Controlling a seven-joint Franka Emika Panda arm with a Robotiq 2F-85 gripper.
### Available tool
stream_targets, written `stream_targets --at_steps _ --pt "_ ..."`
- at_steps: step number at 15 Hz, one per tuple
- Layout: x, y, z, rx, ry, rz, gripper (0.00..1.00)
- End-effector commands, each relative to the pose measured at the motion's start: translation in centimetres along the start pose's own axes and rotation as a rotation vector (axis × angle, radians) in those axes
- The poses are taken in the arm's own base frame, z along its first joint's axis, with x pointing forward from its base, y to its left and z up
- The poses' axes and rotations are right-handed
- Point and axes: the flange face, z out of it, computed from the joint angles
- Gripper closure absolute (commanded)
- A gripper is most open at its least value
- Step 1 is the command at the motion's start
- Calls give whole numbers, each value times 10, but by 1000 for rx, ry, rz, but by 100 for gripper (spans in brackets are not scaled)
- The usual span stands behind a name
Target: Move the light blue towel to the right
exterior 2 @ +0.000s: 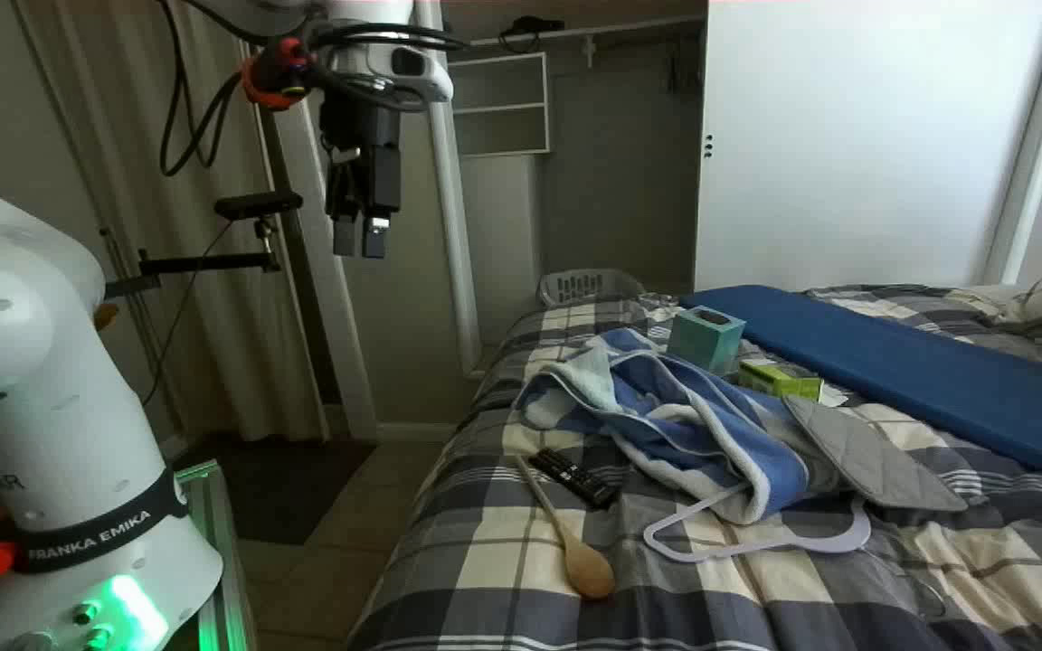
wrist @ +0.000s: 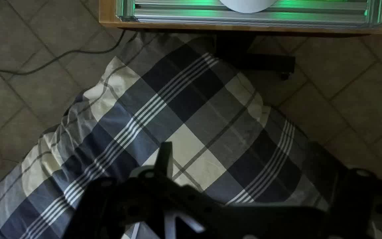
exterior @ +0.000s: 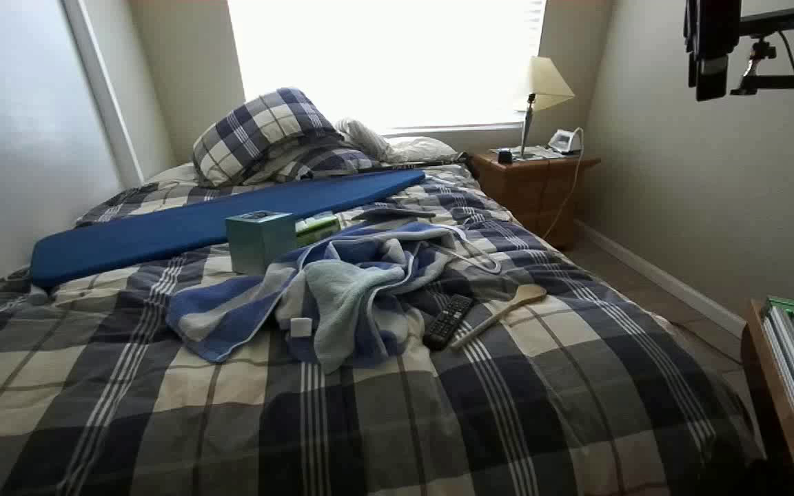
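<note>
One remote and one spoon lie near the towel.

1 wooden spoon beside 1 black remote, pale hanger, blue ironing board

Rumpled blue towel on bed

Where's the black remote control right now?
In an exterior view, the remote control lies on the plaid bedspread, just right of the crumpled blue towel and left of the wooden spoon; the wrist view doesn't show it.
</note>
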Motion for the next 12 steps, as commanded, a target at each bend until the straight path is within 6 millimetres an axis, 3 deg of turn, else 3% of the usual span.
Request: stream_targets --at_steps 1,7,12 --pt "0 0 0 0 -1 0 0" --pt "0 0 0 0 -1 0 0" --pt "54 -10 11 24 90 84 0"
